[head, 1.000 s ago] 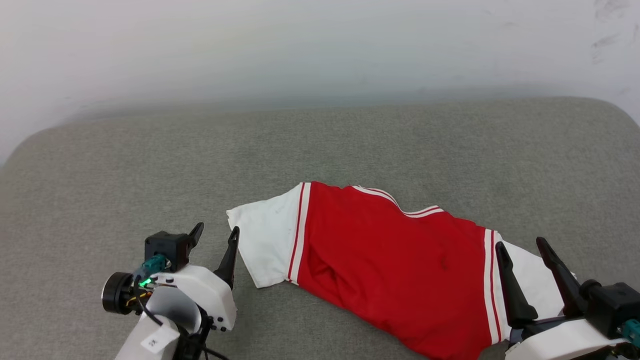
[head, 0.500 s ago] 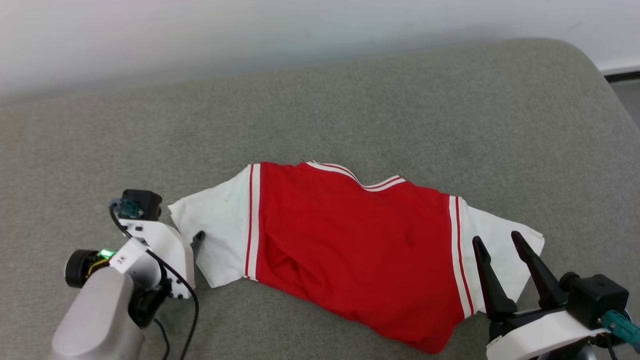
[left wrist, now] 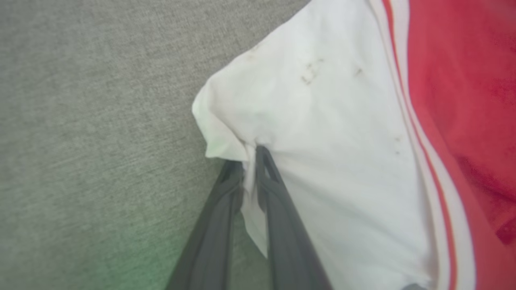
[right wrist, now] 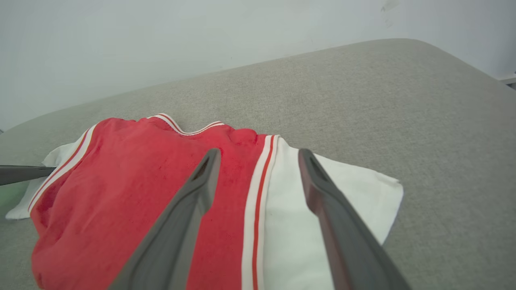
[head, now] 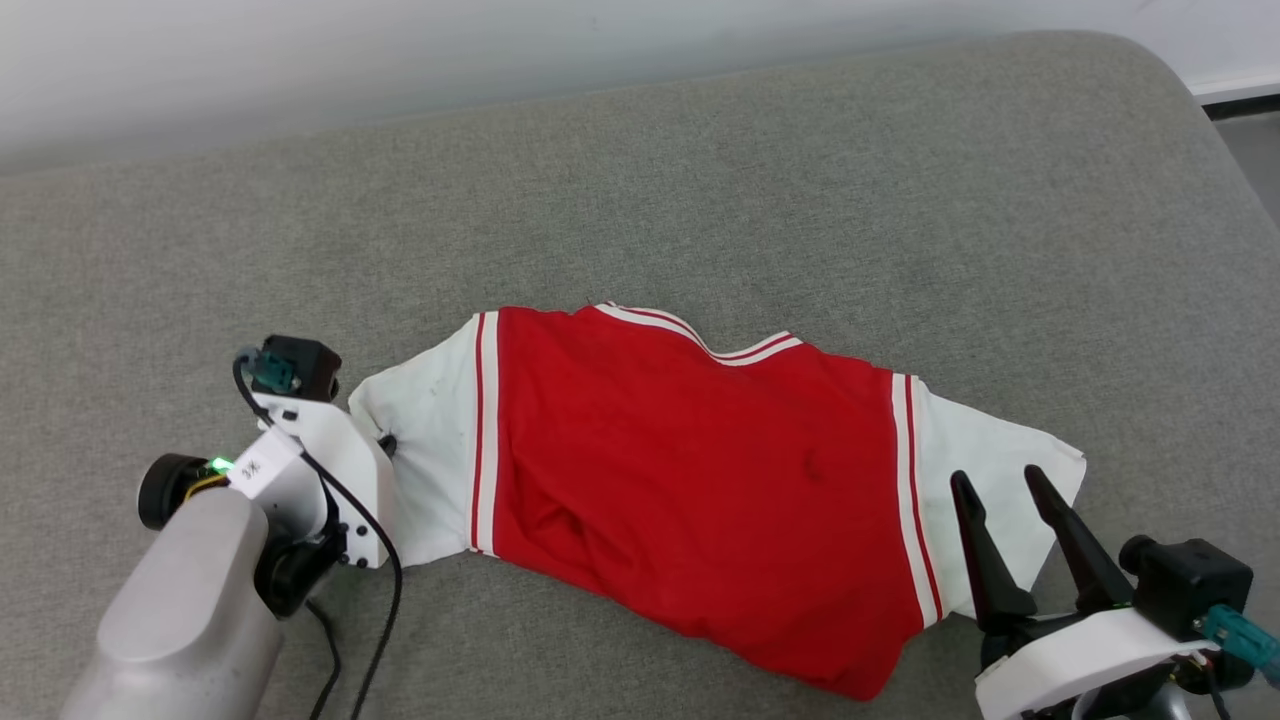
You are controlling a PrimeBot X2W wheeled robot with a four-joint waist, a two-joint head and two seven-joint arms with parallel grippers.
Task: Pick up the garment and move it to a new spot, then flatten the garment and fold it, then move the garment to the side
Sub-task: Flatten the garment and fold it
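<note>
The shirt (head: 690,480) lies spread but rumpled on the grey cushion (head: 700,180), collar towards the wall and lower body bunched. At the shirt's left sleeve (left wrist: 314,121) the left gripper (left wrist: 250,156) has its fingers clenched on the cuff edge, a pleat of white cloth pinched between them. Over the shirt's right sleeve (right wrist: 322,193) the right gripper (right wrist: 259,153) hangs with its fingers spread wide and holding nothing, one above the striped seam and one above the white. Taking both sleeves likely lets the thin fabric lift as a wide sheet rather than a clump. The right fingers seem to need to drop and close before any lift.
</note>
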